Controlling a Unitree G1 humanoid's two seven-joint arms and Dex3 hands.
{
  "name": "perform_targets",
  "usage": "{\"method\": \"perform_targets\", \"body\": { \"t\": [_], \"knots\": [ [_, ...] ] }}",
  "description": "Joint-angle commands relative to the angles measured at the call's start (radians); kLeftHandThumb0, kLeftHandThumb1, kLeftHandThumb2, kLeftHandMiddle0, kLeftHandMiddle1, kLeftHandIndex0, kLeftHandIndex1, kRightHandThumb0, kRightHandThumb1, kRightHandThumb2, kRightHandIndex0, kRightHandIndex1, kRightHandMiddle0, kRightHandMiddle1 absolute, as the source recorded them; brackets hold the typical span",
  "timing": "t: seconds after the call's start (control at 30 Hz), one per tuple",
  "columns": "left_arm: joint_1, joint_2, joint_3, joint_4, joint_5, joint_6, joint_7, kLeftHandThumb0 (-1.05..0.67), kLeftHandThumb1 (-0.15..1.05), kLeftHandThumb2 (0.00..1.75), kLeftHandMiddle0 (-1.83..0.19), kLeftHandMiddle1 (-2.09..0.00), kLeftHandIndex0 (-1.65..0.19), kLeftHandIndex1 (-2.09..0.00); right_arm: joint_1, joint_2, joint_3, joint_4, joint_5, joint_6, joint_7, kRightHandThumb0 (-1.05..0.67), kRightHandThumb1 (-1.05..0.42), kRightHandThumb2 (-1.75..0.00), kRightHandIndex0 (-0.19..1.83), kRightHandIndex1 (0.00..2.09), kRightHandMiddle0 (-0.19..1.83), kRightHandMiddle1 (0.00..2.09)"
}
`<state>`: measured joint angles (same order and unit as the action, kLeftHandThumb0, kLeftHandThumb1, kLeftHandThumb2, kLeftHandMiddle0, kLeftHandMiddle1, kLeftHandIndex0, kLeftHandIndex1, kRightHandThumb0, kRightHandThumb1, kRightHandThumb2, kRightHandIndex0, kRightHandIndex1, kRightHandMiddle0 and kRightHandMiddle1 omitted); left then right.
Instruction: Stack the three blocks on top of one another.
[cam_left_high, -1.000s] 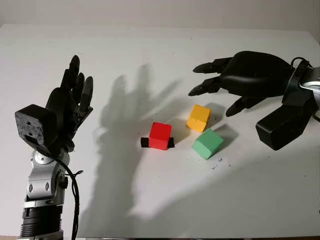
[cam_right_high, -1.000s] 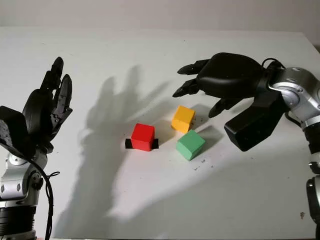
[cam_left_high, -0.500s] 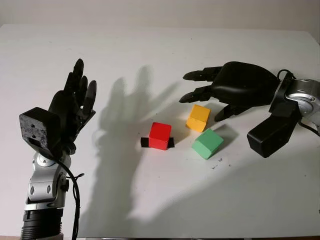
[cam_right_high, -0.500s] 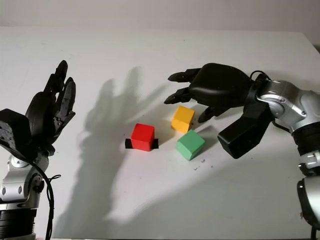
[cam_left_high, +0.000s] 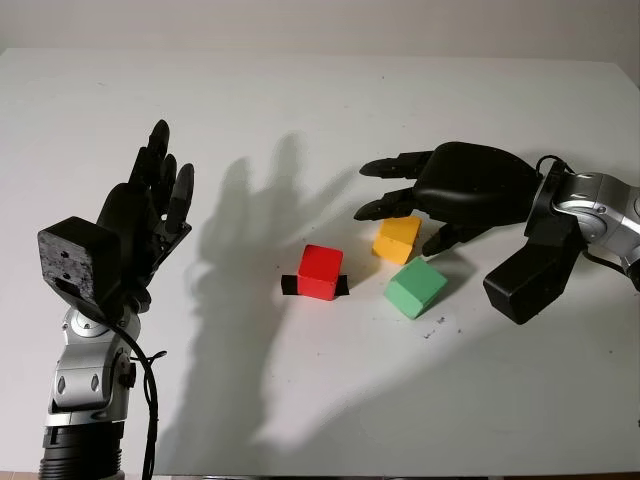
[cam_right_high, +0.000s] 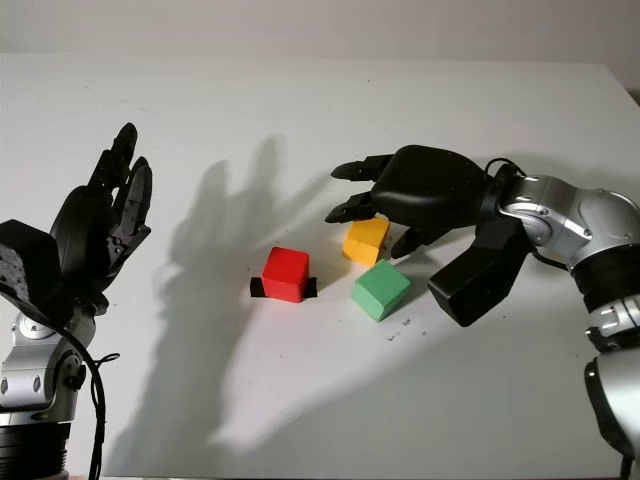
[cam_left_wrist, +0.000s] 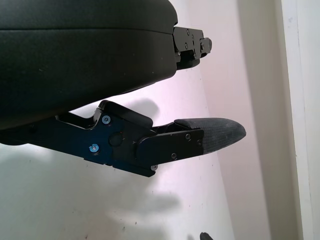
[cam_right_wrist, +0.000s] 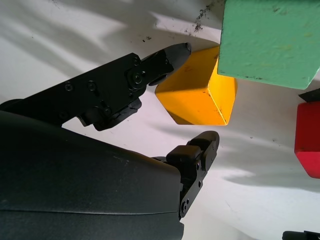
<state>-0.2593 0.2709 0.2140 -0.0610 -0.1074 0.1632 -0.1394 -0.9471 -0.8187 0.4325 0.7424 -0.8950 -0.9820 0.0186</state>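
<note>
So the three blocks are all sitting separately on the white tabletop (cam_left_high: 300, 400), nothing stacked yet. The red block (cam_left_high: 321, 271) is roughly in the middle, parked on a little strip of black tape (cam_left_high: 290, 285) that pokes out on both sides of it. The yellow block (cam_left_high: 397, 239) is to its right and a bit farther back, and the green block (cam_left_high: 415, 287) is just near of the yellow one, to the right of the red. Green and yellow are really close together, but I can't tell if they actually touch.

The right hand (cam_left_high: 420, 205) comes in from the right side and is low over the yellow block, open and holding nothing. In the right wrist view one finger (cam_right_wrist: 170, 55) is right up against one side of the yellow block (cam_right_wrist: 197, 92), and another fingertip (cam_right_wrist: 205, 145) is off the opposite side with a gap left. So it's bracketing the block but not clamped on it. The green block (cam_right_wrist: 270, 40) sits just beside the yellow one there too.

The left hand (cam_left_high: 150, 215) is way over on the left, raised above the tabletop with fingers pointing up, open and empty, well apart from all the blocks. It throws a big hand-shaped shadow (cam_left_high: 250, 260) across the tabletop toward the red block.
</note>
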Motion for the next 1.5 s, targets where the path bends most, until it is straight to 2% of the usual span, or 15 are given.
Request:
{"method": "perform_targets", "body": {
  "t": [0.0,0.37,0.4,0.43,0.5,0.6,0.93,1.17,1.37,1.47],
  "knots": [
    [0.006,0.006,-0.004,-0.018,0.004,-0.001,0.002,-0.66,1.05,0.54,0.07,-0.06,0.06,-0.06,-0.023,-0.005,0.006,0.008,-0.007,-0.012,-0.019,-0.42,-0.85,-0.06,0.25,0.05,0.61,0.12],
    [0.001,0.007,-0.009,-0.012,0.007,0.005,-0.001,-0.67,1.05,0.55,0.07,-0.05,0.08,-0.05,-0.047,-0.003,0.032,0.041,-0.064,-0.027,-0.137,-0.40,-0.89,-0.06,0.28,0.06,0.87,0.28],
    [0.001,0.009,-0.011,-0.013,0.011,0.007,-0.001,-0.67,1.05,0.55,0.07,-0.05,0.08,-0.05,-0.050,-0.001,0.035,0.048,-0.065,-0.028,-0.146,-0.40,-0.89,-0.06,0.28,0.06,0.87,0.35],
    [0.000,0.011,-0.012,-0.013,0.013,0.008,-0.003,-0.68,1.05,0.55,0.08,-0.05,0.08,-0.05,-0.054,-0.001,0.038,0.054,-0.069,-0.030,-0.156,-0.40,-0.88,-0.06,0.29,0.06,0.79,0.58],
    [-0.001,0.016,-0.017,-0.014,0.022,0.007,-0.003,-0.68,1.05,0.54,0.08,-0.05,0.09,-0.05,-0.061,0.000,0.045,0.064,-0.072,-0.033,-0.167,-0.40,-0.88,-0.05,0.29,0.05,0.67,0.90],
    [-0.004,0.016,-0.022,-0.013,0.031,0.005,0.000,-0.69,1.05,0.54,0.08,-0.05,0.08,-0.05,-0.066,-0.002,0.051,0.064,-0.076,-0.030,-0.170,-0.40,-0.86,-0.05,0.29,0.05,0.63,1.05],
    [-0.002,0.013,-0.032,0.001,0.070,-0.013,0.009,-0.71,1.05,0.55,0.08,-0.05,0.07,-0.06,-0.099,0.003,0.063,0.085,-0.091,-0.022,-0.201,-0.41,-0.88,-0.06,0.30,0.06,0.60,1.10],
    [-0.001,0.013,-0.032,-0.005,0.067,-0.008,0.006,-0.73,1.05,0.53,0.08,-0.05,0.07,-0.06,-0.133,0.027,0.015,0.089,0.041,-0.005,-0.098,-0.37,-0.87,-0.05,0.29,0.05,0.61,1.04],
    [0.005,0.014,-0.034,-0.011,0.071,-0.013,0.006,-0.72,1.05,0.54,0.07,-0.06,0.06,-0.06,-0.181,0.072,-0.032,0.009,0.166,0.048,0.040,-0.39,-0.85,-0.04,0.31,0.06,0.65,1.04],
    [0.007,0.010,-0.037,-0.016,0.073,-0.014,0.009,-0.71,1.05,0.54,0.07,-0.06,0.06,-0.06,-0.193,0.095,-0.044,-0.056,0.248,0.100,0.173,-0.39,-0.85,-0.05,0.29,0.05,0.64,1.04]
  ]
}}
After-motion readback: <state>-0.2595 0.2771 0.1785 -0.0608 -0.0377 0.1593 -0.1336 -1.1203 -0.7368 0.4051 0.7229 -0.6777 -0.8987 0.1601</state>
